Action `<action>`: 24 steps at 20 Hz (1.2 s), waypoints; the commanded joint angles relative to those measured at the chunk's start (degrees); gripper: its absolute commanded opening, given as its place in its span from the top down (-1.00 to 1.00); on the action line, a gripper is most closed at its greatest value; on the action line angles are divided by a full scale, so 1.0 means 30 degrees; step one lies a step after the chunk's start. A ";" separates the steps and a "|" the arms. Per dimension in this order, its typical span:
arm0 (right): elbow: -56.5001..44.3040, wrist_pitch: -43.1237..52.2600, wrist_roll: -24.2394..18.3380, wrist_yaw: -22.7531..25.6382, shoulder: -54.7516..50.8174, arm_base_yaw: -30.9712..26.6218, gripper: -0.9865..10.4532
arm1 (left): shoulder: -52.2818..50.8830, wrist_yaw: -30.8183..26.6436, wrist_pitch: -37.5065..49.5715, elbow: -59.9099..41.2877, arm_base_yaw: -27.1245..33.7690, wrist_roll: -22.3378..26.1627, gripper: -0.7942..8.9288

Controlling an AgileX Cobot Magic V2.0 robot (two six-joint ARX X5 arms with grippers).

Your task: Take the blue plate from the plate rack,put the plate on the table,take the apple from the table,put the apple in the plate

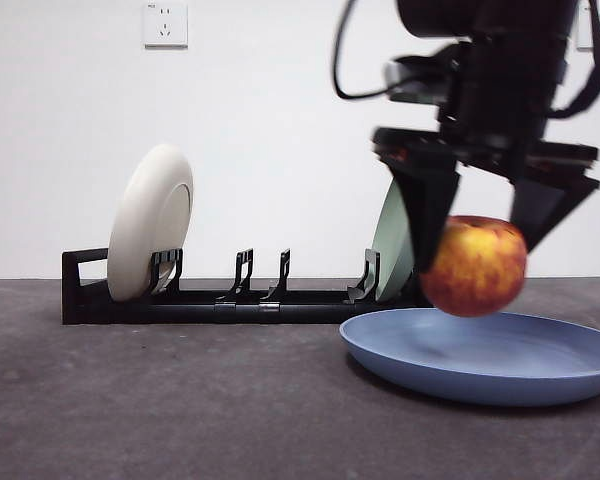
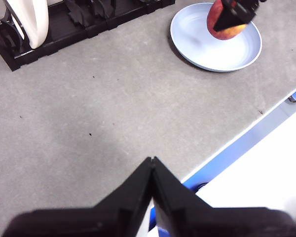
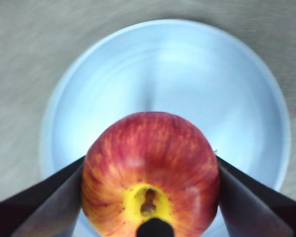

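Note:
The blue plate lies flat on the table at the right, in front of the black plate rack. My right gripper is shut on the red and yellow apple and holds it just above the plate, not touching it. From the right wrist the apple sits between the two jaws over the plate. The left gripper is shut and empty, near the table's front edge, far from the plate and the apple.
A beige plate stands in the rack's left end and a pale green plate stands at its right end, behind the right gripper. The table edge with a blue strip runs close to the left gripper.

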 commanded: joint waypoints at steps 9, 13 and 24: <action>-0.1552 0.2514 -0.0087 -0.0175 0.0663 -0.0474 0.84 | -0.0036 -0.0073 0.0102 -0.0102 0.0080 0.0080 0.85; -0.1676 0.2922 0.0277 -0.0102 0.0816 -0.0481 0.57 | -0.0007 -0.0051 0.0102 -0.0102 0.0080 0.0066 0.85; -0.1719 0.1705 0.0809 -0.0182 0.0816 -0.0466 -0.01 | -0.0007 0.0095 0.0102 -0.0102 0.0080 -0.0226 0.85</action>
